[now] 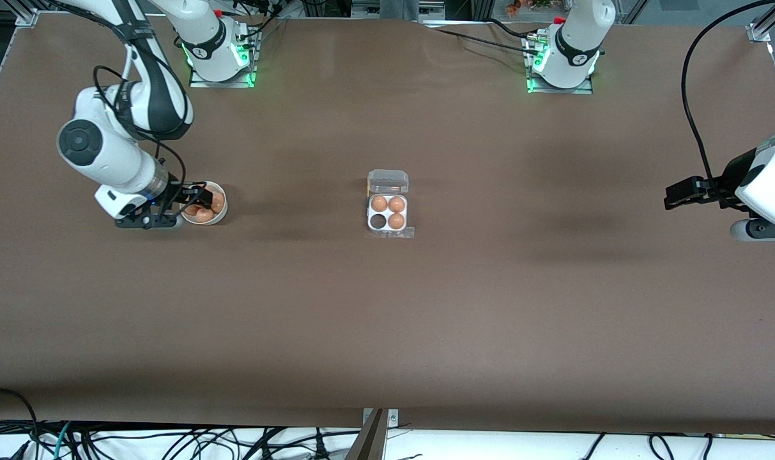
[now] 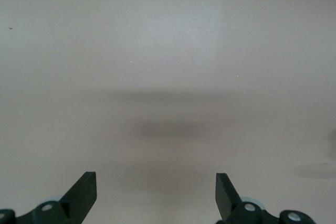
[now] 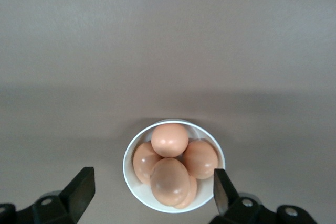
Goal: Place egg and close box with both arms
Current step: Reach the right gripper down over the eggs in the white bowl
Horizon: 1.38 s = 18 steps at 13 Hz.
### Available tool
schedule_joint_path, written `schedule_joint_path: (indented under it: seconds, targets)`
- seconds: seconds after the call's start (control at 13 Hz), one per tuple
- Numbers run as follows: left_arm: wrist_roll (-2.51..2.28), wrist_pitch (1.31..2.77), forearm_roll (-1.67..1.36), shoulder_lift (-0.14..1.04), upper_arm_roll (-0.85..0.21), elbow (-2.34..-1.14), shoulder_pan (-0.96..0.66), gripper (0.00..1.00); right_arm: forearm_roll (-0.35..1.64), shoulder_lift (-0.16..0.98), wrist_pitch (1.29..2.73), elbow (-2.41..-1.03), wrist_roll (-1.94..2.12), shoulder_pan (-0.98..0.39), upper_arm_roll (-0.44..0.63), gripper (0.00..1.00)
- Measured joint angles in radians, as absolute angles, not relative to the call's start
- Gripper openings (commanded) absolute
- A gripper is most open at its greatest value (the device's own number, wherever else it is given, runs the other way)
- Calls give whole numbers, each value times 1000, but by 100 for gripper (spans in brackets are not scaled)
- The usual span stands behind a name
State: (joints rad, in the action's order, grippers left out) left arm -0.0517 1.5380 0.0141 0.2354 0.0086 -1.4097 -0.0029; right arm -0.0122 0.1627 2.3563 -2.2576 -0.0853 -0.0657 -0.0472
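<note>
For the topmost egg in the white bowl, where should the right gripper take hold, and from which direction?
Come straight down with the open right gripper and close on the topmost egg across its narrower middle. It sits highest on the pile in the bowl, so its sides look clear of the rim; the eggs beneath crowd together.

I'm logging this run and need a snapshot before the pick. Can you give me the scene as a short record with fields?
box: box at mid-table, lid open, lying flat on the side farther from the front camera
cells: three hold eggs, one empty
bowl: white bowl toward the right arm's end, holding several brown eggs
right claw: right claw open, over the bowl, holding nothing
left claw: left claw open, over bare table at the left arm's end, waiting
task state: egg not yet picked, box not closed
</note>
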Motion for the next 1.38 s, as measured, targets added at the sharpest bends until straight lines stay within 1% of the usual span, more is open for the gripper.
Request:
schedule_joint_path:
  seconds: [0.23, 0.46, 1.0, 1.15, 1.38]
  targets:
    - [-52, 1538, 14, 236, 9, -1410, -3, 100, -12, 166, 2452, -2324, -84, -66, -49, 100]
    - [-52, 1538, 14, 236, 9, -1410, -3, 100, -12, 178, 2502, -2363, -83, -66, -49, 100]
    - [-52, 1538, 14, 237, 9, -1410, -3, 100, -12, 191, 2508, -2385, -79, -66, -52, 99]
    - [-52, 1538, 14, 237, 9, -1410, -3, 100, -12, 191, 2507, -2386, -68, -66, -52, 95]
    - [-52, 1538, 14, 237, 9, -1410, -3, 100, -12, 193, 2508, -2389, -61, -66, -52, 94]
